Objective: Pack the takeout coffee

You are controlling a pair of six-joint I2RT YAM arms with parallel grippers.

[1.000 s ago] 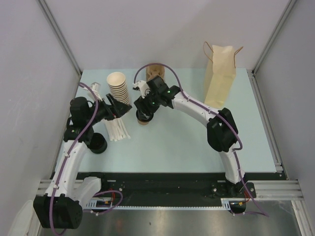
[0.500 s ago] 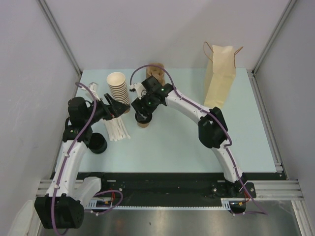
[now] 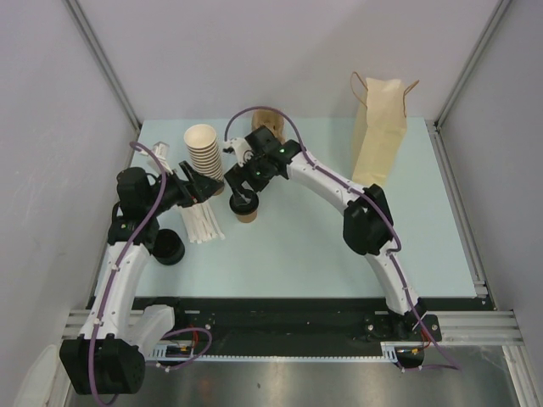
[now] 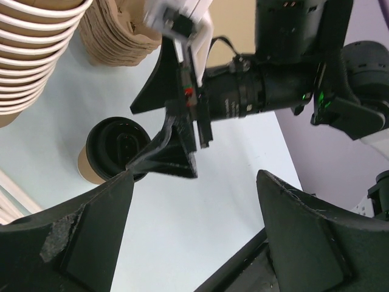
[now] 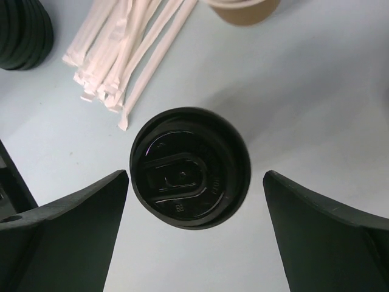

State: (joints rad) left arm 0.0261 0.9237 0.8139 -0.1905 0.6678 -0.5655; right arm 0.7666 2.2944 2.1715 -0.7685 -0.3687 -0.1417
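From above, the takeout coffee (image 3: 244,209) stood upright on the table (image 3: 297,246), left of centre, its black lid on. The right hand (image 3: 243,192) hung directly over it, so this view hid how far its jaws stood apart. The left hand (image 3: 200,181) pointed toward the tall stack of lidless cups (image 3: 204,148), just left of the coffee. Wrapped straws (image 3: 204,225) lay near the coffee, a pile of black lids (image 3: 168,246) sat further left, and a paper bag (image 3: 379,127) stood well apart at the far right.

The left wrist camera showed what the overhead view could not. The left hand's own fingers (image 4: 67,243) were spread wide with nothing between them. Beyond them the right hand appeared from the side, its two dark fingers splayed wide above the lid. The lower finger overlapped the lid's rim in this view, but contact could not be told. A brown ribbed stack (image 4: 121,36) stood behind.

The right wrist camera looked straight down on the lid, which was centred between the right hand's fingers (image 5: 61,237). Pale table showed on both sides of the lid, so the hand was wide and held nothing.
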